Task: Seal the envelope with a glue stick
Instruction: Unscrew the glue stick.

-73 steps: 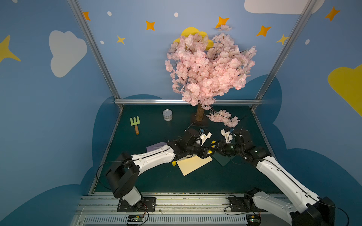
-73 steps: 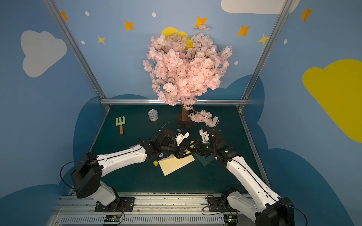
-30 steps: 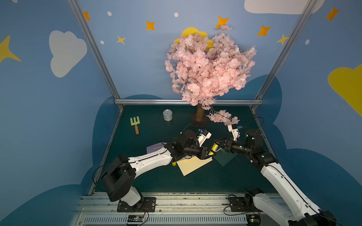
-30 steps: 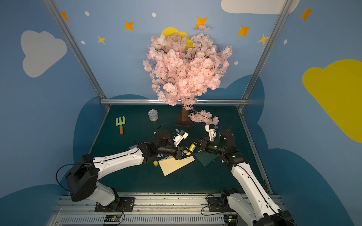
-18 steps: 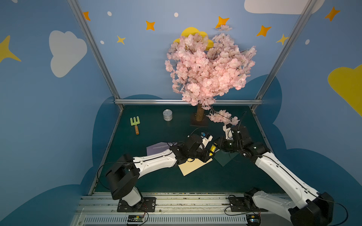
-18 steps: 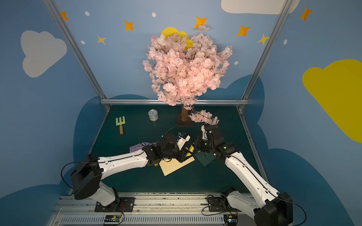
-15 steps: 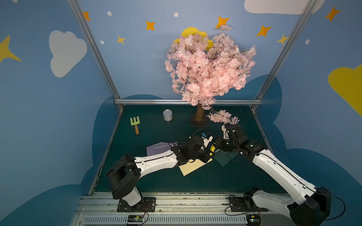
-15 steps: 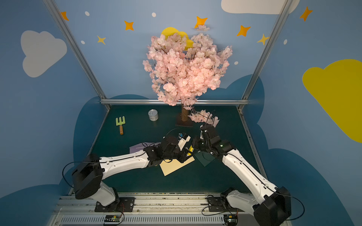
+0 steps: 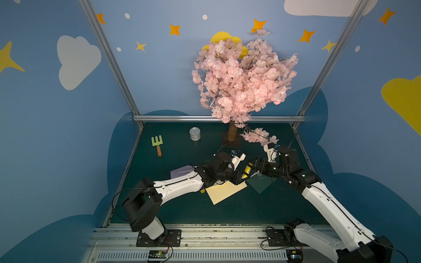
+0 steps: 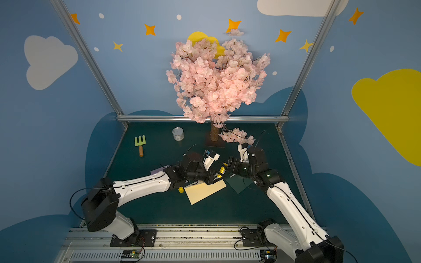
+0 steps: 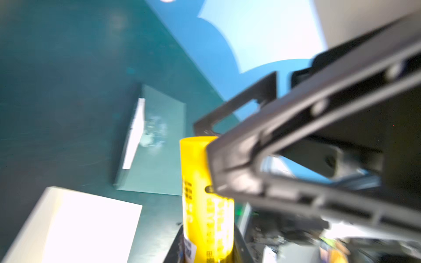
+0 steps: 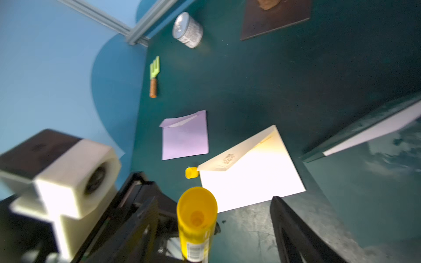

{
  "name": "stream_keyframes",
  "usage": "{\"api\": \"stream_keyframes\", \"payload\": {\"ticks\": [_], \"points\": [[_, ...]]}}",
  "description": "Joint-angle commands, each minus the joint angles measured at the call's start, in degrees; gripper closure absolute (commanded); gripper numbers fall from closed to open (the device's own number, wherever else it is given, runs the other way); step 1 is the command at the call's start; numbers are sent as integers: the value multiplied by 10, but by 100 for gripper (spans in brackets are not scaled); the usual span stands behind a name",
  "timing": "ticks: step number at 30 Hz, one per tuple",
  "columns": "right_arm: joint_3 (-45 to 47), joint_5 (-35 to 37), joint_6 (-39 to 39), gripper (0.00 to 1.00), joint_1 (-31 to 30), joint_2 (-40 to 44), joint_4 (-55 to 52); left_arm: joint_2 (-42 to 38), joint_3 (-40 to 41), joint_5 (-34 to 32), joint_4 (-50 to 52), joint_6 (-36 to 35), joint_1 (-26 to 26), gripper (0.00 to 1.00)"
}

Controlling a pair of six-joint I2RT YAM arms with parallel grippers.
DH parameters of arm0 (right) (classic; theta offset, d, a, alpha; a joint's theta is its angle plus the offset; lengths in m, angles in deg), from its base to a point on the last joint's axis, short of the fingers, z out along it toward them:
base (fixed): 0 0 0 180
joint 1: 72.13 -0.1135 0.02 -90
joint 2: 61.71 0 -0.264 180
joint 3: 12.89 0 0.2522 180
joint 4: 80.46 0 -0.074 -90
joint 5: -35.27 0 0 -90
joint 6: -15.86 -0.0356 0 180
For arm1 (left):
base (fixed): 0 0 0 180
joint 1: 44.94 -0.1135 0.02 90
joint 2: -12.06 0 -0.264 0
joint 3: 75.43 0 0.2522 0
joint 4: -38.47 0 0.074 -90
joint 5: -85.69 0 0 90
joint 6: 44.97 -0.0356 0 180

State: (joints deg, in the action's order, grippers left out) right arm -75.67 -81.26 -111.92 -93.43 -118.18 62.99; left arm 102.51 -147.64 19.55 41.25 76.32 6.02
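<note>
While in left pincer [image 9: 241, 177], glue stick [image 9: 246, 170] amid parted right pincer [image 9: 252, 168]

The white-and-black left arm [image 9: 180, 185] stretches low toward the middle. Its black left gripper [image 9: 239, 178] is clamped on the lower end of a short bright-yellow plastic glue stick [image 9: 246, 170]. The white-and-black right arm [image 9: 323, 200] bends in from the opposite side. Its black right gripper [image 9: 252, 167] faces the left one, with jaws spread wide around the stick's upper end.

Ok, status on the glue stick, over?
Left gripper shut on glue stick, uncapped. Right gripper open, jaws astride its open end. Cap lies beside cream envelope.
</note>
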Motion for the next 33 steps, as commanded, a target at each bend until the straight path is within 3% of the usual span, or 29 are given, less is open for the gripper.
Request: {"api": "stream_keyframes", "payload": {"ticks": [1, 5, 11, 20, 28, 33], "points": [[26, -163, -34, 24, 25, 13, 107, -29, 8, 97, -66, 34, -4, 97], [46, -221, -82, 38, 41, 8, 181, -38, 21, 120, -94, 62, -11, 97], [53, -243, -90, 65, 60, 10, 201, -45, 27, 108, -93, 70, -17, 97], [48, -247, -61, 78, 70, -3, 155, -34, 27, 100, -99, 77, -17, 97], [57, -243, -69, 70, 67, -7, 157, -14, 22, 99, -100, 79, -18, 97], [61, -239, -61, 71, 67, -7, 147, -12, 22, 97, -99, 79, -20, 97]]}}
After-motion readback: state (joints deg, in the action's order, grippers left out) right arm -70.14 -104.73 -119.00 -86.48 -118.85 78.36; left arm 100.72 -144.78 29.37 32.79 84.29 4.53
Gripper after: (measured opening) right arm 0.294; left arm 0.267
